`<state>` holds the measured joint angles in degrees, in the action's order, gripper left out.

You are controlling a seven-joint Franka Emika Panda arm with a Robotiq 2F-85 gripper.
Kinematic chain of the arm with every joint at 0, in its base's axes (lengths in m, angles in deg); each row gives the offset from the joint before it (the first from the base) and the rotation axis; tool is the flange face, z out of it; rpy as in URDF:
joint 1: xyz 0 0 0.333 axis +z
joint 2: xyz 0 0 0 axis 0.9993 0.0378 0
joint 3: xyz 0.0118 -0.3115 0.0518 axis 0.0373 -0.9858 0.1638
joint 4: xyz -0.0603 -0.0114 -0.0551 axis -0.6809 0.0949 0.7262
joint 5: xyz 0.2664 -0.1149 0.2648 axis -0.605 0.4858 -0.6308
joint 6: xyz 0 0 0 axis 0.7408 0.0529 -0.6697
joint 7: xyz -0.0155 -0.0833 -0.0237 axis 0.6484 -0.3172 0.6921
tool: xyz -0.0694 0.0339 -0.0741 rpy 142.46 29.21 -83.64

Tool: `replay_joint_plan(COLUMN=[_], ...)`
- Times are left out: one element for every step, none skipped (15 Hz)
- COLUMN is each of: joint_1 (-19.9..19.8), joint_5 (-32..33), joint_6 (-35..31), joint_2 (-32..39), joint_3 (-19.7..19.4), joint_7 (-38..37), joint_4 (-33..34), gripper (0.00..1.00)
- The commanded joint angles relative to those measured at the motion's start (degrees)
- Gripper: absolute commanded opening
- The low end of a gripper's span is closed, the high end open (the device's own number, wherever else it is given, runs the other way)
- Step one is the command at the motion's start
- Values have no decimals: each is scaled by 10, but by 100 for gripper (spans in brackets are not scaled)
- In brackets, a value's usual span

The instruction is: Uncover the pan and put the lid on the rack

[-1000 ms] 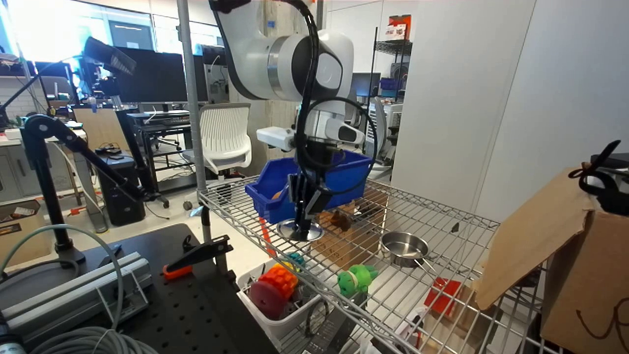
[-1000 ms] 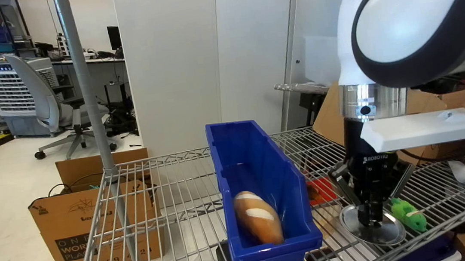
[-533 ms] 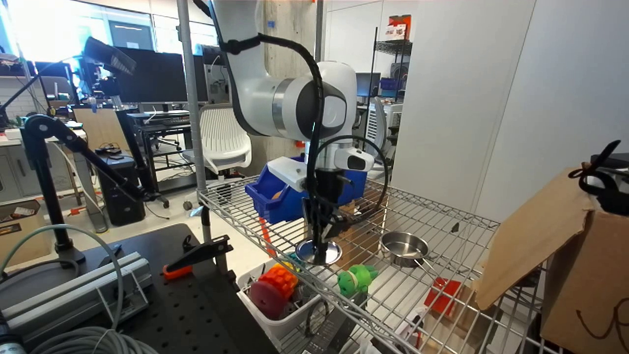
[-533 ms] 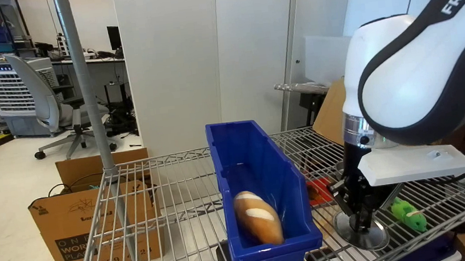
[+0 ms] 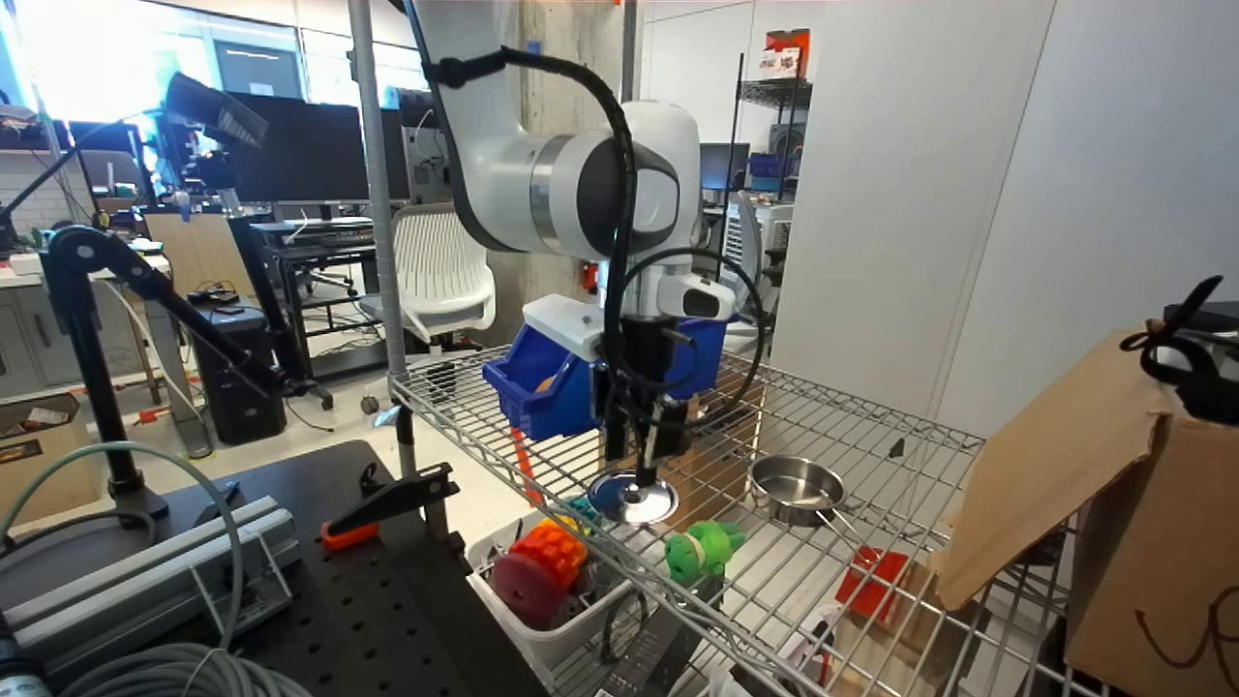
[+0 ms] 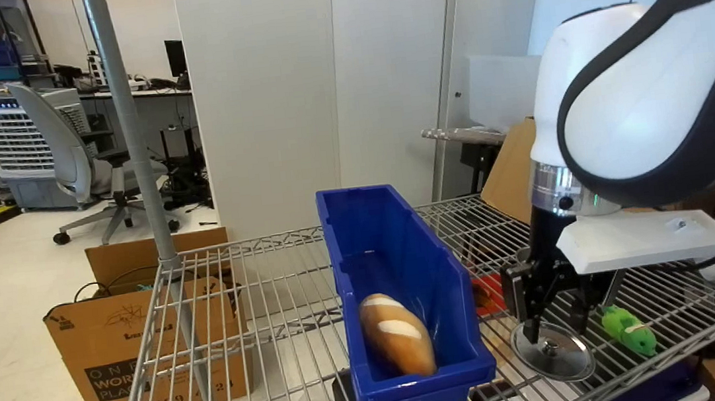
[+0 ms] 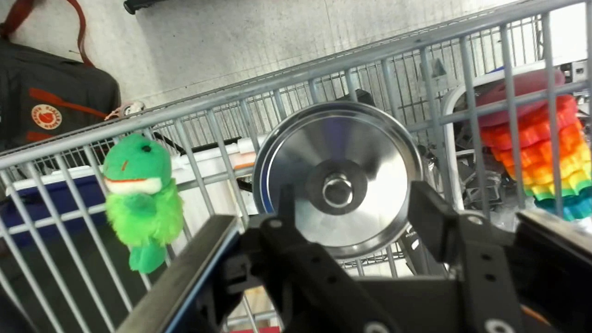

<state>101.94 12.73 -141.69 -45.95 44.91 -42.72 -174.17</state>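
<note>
The small silver lid (image 7: pixel 370 152) lies knob up on the wires of the rack (image 7: pixel 185 112), close to the rim. My gripper (image 7: pixel 352 192) stands open just above it, with one finger on each side of the knob (image 7: pixel 337 190) and a gap all round. In an exterior view the lid (image 6: pixel 564 365) looks flat on the rack, below the parted fingertips of the gripper (image 6: pixel 555 326). The pan (image 5: pixel 799 482) sits uncovered on the rack (image 5: pixel 876 414), apart from the lid, its handle pointing away from the gripper. The wrist view does not show the pan.
A green plush toy (image 5: pixel 704 552) lies on the rack beside the lid. Behind the gripper stands a blue bin (image 6: pixel 427 392) with a bread-like thing (image 6: pixel 397 334) in it. A cardboard box (image 5: pixel 1152 552) occupies one end. Several things sit below the rack, among them a white bin (image 5: pixel 557 644).
The lid came down with the gripper shut on its knob and now rests on the rack. Since then the fingers have parted and the gripper has risen slightly.
</note>
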Motion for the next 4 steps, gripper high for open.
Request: replay_joint_plan(joint_1=[-2, -8, -13, -16], joint_5=[-4, -6, -7, -7], joint_6=[13, 30, 41, 47], joint_2=[-23, -50, -73, -89], joint_3=[1, 6, 9, 11], joint_7=[6, 10, 14, 16], joint_4=[-10, -22, -33, -42], gripper=[70, 79, 86, 89])
